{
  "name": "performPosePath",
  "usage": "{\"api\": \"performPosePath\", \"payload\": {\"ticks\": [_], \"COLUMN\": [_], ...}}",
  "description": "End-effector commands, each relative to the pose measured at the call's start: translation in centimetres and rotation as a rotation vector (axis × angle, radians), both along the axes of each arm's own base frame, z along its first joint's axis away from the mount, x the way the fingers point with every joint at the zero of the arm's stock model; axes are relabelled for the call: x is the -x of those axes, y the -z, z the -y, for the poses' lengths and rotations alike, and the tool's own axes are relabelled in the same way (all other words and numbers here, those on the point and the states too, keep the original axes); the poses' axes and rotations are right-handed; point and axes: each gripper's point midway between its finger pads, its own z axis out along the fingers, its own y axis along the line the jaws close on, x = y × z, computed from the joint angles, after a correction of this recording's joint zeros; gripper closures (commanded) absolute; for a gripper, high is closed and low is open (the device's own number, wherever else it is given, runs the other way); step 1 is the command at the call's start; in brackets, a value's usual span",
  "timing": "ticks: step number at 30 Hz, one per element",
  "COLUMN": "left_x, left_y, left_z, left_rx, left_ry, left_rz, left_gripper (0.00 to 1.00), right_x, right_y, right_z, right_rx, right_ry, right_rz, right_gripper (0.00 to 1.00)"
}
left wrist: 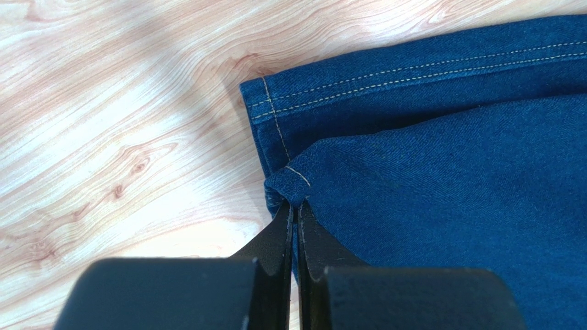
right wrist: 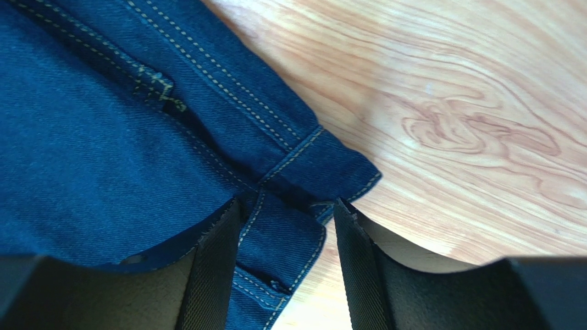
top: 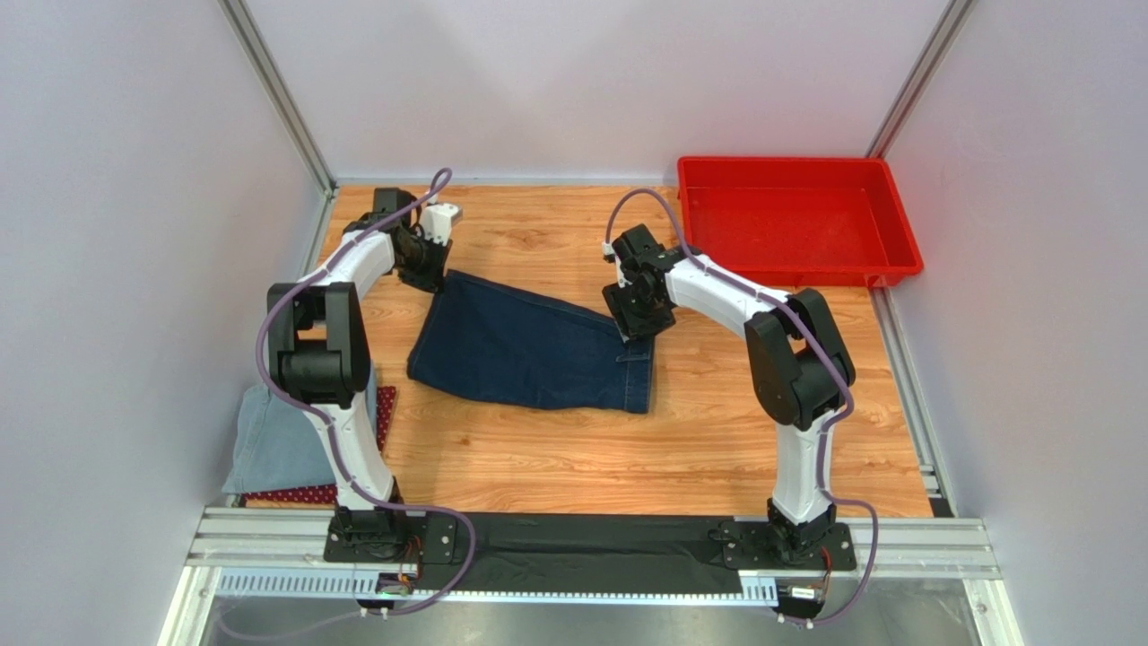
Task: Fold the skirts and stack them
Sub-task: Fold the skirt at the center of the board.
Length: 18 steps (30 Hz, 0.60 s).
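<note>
The dark navy denim skirt (top: 532,353) lies folded in the middle of the wooden table. My left gripper (top: 429,264) is shut on the skirt's far left corner (left wrist: 289,180), pinching the hem. My right gripper (top: 636,319) is open over the skirt's far right corner (right wrist: 289,206), with the waistband and a belt loop between its fingers. The light blue-grey denim skirt (top: 280,438) lies on the dark red dotted skirt (top: 384,408) at the near left, partly hidden by my left arm.
A red plastic tray (top: 795,218) stands at the far right of the table. Bare wood (top: 566,458) lies in front of the navy skirt. Grey walls close in on the left, right and back.
</note>
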Motion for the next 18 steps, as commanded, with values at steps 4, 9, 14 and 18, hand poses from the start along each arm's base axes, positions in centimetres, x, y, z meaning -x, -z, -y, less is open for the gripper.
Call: {"api": "performPosePath", "payload": {"ticks": [4,9,14,18], "left_x": [-0.4,-0.4,0.0,0.2], "left_y": [-2.3,-2.7,-4.4,-6.8], "left_z": [0.2,0.0,0.3,0.4], "left_rx": [-0.007,-0.016,-0.001,0.009], "left_ry": [0.027,0.026,0.028,0.016], "left_rz": [0.068,0.078,0.104,0.154], "left_gripper": [1.00,1.00,1.00,1.00], "right_x": [0.8,0.7,0.8,0.1], "right_y": [0.1,0.3,-1.5,-3.9], "right_z": [-0.6,-0.1,0.0,0.6], "right_rx": [-0.058,-0.057,-0.087,-0.108], "right_ry": [-0.017,0.010,0.004,0.034], "right_rz": [-0.045,-0.055,-0.035,0.029], "right_gripper": [0.51,0.98,1.00,1.00]}}
